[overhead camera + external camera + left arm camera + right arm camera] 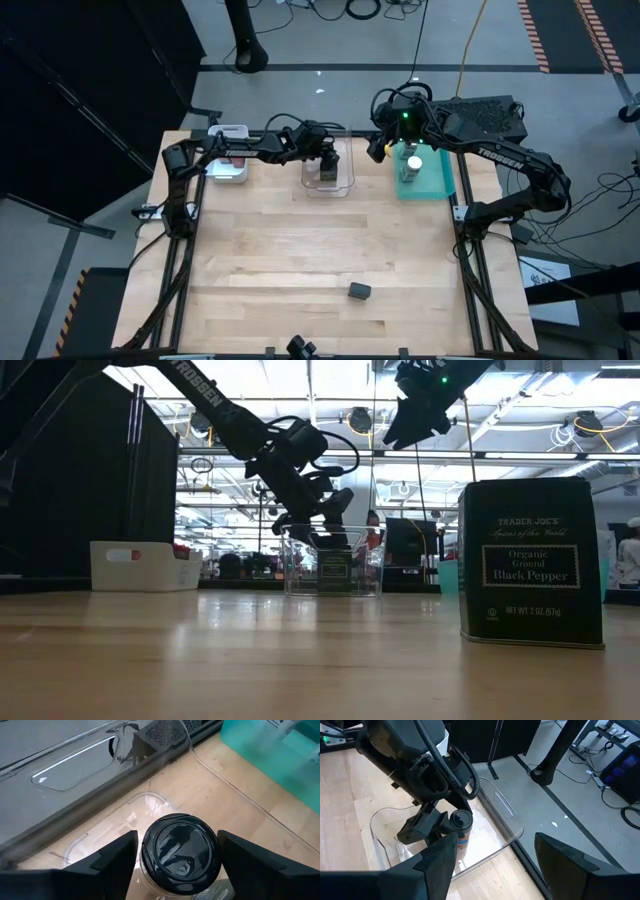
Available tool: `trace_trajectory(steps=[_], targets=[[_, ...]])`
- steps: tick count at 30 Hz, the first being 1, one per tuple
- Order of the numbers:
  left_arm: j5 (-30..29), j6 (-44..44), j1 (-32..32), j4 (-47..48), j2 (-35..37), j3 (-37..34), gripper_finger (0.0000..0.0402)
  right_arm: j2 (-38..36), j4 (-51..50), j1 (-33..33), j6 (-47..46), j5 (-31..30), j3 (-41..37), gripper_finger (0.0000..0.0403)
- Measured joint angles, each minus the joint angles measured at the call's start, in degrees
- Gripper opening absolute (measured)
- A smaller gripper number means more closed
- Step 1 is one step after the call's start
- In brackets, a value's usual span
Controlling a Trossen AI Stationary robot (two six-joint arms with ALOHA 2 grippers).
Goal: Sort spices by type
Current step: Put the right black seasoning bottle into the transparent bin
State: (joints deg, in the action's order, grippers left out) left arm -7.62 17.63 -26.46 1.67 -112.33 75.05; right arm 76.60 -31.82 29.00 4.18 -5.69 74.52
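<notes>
A dark jar with a glossy black round lid (181, 852) stands upright on the floor of the clear tray (327, 187). My left gripper (177, 835) is open and reaches down into that tray, one finger on each side of the lid. A thin gap shows on one side. My right gripper (495, 855) is part open and hangs in the air between the clear tray and the teal tray (437, 182). A white-capped jar (413, 163) stands in the teal tray. A black pepper tin (530, 560) stands alone near the table's near edge.
A white tray (228, 172) with something red in it sits at the far left. The three trays line the table's far edge. The wooden table top (320, 250) between them and the pepper tin (360, 291) is bare. Black frame rails run along both sides of the table.
</notes>
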Motion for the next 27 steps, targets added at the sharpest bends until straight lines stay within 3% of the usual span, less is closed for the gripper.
trace_trajectory(steps=[27], targets=[[0.0,-0.5,0.7,1.5,0.7,0.0,0.0291,0.0,-2.6,-0.1,-2.0,1.6,0.0,0.0248]])
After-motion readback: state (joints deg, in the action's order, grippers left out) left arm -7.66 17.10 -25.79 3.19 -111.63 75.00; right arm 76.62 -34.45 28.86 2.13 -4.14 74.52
